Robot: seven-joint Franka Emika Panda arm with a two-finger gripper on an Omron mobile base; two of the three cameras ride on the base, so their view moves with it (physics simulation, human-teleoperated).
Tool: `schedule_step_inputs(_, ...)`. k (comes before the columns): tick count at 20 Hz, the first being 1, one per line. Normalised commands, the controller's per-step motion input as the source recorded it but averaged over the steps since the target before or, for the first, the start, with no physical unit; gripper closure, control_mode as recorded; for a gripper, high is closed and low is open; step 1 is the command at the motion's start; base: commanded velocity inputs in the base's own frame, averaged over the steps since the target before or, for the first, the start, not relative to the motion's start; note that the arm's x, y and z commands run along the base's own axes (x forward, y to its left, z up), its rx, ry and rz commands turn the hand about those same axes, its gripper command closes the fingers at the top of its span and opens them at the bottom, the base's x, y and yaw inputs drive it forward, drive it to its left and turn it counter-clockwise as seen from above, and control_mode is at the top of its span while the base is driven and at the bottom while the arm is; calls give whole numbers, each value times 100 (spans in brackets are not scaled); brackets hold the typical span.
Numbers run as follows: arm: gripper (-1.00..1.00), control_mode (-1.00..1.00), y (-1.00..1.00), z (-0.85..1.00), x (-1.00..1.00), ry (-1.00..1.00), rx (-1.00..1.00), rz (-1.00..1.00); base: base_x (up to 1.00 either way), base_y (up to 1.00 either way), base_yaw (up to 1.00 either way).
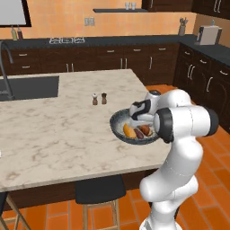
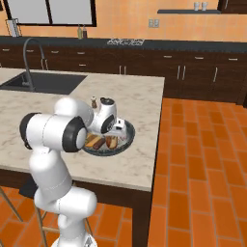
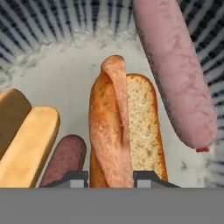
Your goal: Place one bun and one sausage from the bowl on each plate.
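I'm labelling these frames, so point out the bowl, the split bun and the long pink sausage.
bowl [image 1: 117, 122]: left base view, left rim.
split bun [image 3: 142, 127]: hand view, cut crumb face.
long pink sausage [image 3: 173, 65]: hand view, mid-length.
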Motion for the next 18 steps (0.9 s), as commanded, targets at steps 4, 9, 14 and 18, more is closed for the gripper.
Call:
schedule_step_inputs(4,100,-100,7,61,-33,-5,0,0,0,0,0)
schedule_step_inputs(9,100,-100,15,59,-44,0,0,0,0,0,0)
schedule_step_inputs(14,100,-100,7,65,-47,2,0,0,0,0,0)
schedule_step_inputs(18,100,-100,14,38,-89,3,0,-10,0,0,0)
